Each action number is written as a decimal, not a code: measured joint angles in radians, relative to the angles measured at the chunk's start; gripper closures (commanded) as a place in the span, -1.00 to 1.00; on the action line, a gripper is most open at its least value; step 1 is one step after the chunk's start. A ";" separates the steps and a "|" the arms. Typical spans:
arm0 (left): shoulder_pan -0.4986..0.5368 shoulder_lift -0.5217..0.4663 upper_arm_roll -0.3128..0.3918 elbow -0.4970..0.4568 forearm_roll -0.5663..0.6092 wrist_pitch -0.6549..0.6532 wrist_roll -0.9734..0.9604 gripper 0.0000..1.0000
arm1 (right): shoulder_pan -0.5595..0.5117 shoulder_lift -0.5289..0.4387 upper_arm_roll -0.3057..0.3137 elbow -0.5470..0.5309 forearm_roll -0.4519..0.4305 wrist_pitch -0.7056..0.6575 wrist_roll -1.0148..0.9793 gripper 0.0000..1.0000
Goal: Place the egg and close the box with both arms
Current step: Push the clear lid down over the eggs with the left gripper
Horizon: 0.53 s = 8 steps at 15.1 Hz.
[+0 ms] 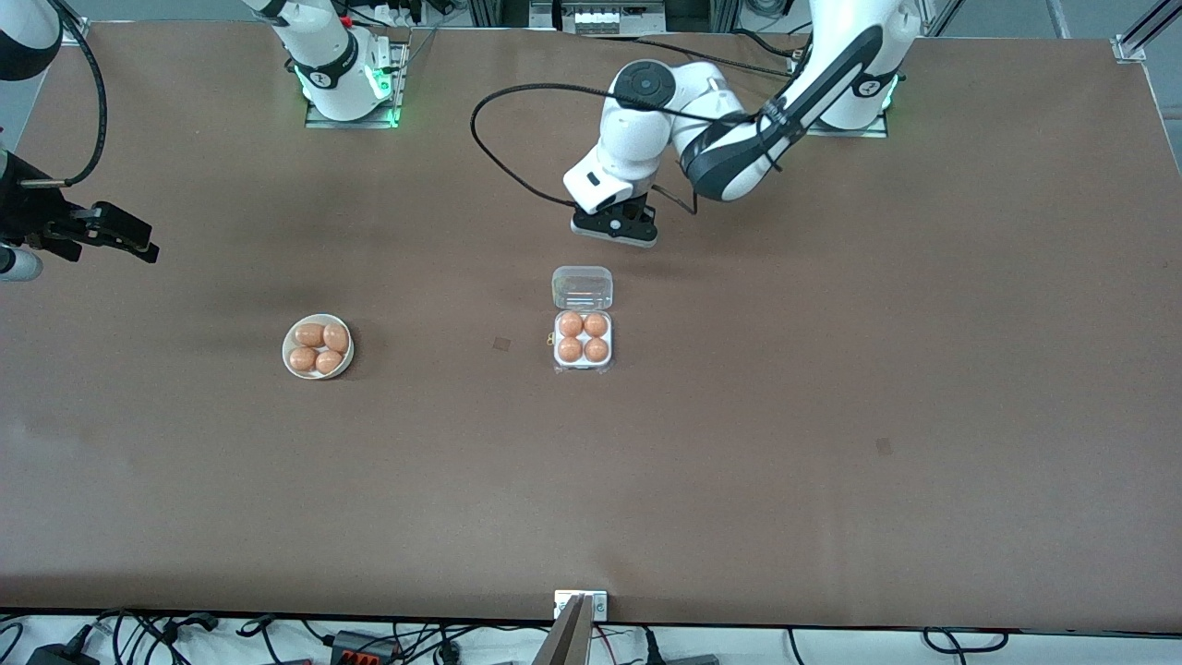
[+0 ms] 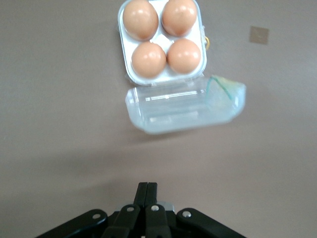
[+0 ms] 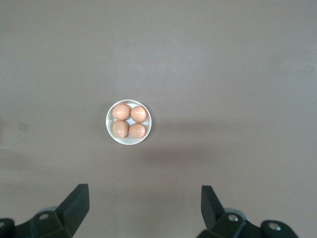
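Box (image 1: 583,339) full, lid (image 1: 582,287) open at its 12 o'clock; left gripper (image 2: 147,191) pinched empty above lid, right gripper (image 3: 143,201) spread, waiting; advised: fold lid slowly, brace tray.

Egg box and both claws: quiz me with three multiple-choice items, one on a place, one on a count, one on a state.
1. Where is the left claw?
A. Over the bare table beside the open lid
B. Over the bowl
C. Inside the box

2. How many eggs sit in the box?
A. Two
B. Three
C. Four

3. How do the right claw's fingers stand?
A. Shut on an egg
B. Open and empty
C. Shut on the lid

Key: 1 A, the left wrist view shows table under the shut fingertips and the lid just ahead. 2 C, every cup is filled. 3 B, the right wrist view shows the fingers wide apart with nothing between them.
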 measured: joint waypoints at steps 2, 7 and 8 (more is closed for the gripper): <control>-0.008 0.072 0.002 0.052 0.091 0.005 -0.054 0.98 | 0.000 -0.002 -0.002 0.000 0.000 0.000 0.000 -1.00; -0.029 0.219 0.018 0.199 0.290 0.006 -0.118 0.98 | -0.001 -0.002 -0.002 0.000 0.000 0.000 -0.001 -1.00; -0.030 0.239 0.020 0.236 0.304 0.007 -0.118 0.98 | -0.002 -0.002 -0.002 0.000 0.000 -0.001 -0.001 -1.00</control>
